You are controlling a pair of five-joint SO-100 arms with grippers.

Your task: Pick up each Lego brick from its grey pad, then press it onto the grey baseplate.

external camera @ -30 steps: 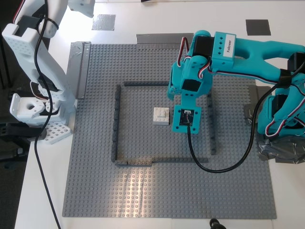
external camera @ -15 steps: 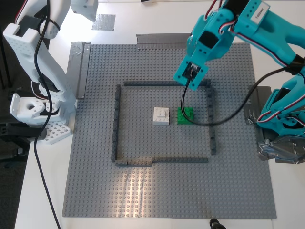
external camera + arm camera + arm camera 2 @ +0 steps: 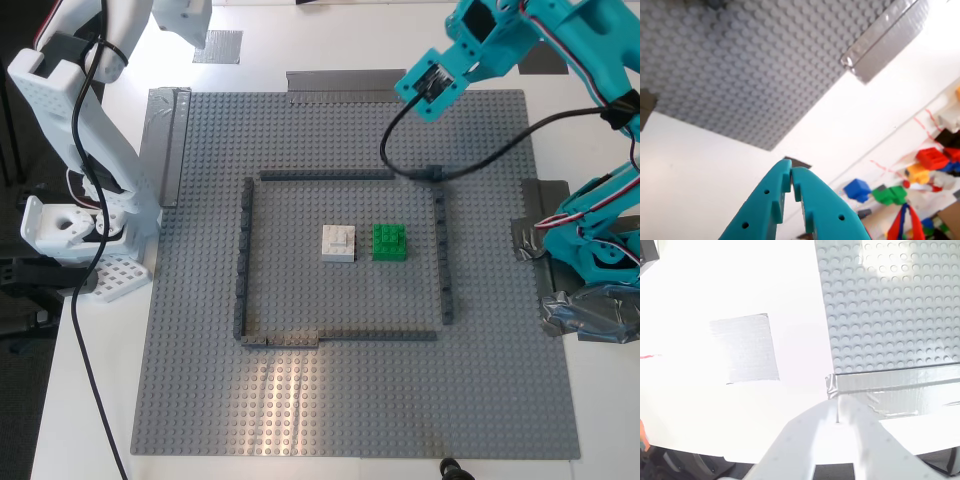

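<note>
Both bricks sit on the grey baseplate [image 3: 200,400], inside the thin dark outline [image 3: 243,255], roughly mid-plate: white brick [image 3: 338,243] and green brick [image 3: 389,242] just beside each other w/ a narrow gap, both square to the stud grid as far as can be told.

The teal arm's first gripper [image 3: 791,176] hangs high over the table past a baseplate corner, jaws together w/ nothing between them; its wrist cam looks past the plate edge to a dark grey pad [image 3: 796,162] on the white table [image 3: 700,165]. The white arm's second gripper [image 3: 840,412] hovers by the taped corner of the plate near the silvery pad [image 3: 745,348]. Its jaws look nearly closed and empty, though the tips are washed out by glare.

Judgement: the placing looks done, so what's left is the retreat. To do that well, each arm should go straight up and away from the plate w/ jaws closed, so no fingertip or cable [image 3: 470,165] snags a brick. The black cable droops low over the outline's far corner – worth watching. If either brick isn't fully seated, a flat push from directly above, not angled, would fix it w/o shifting the neighbour.
</note>
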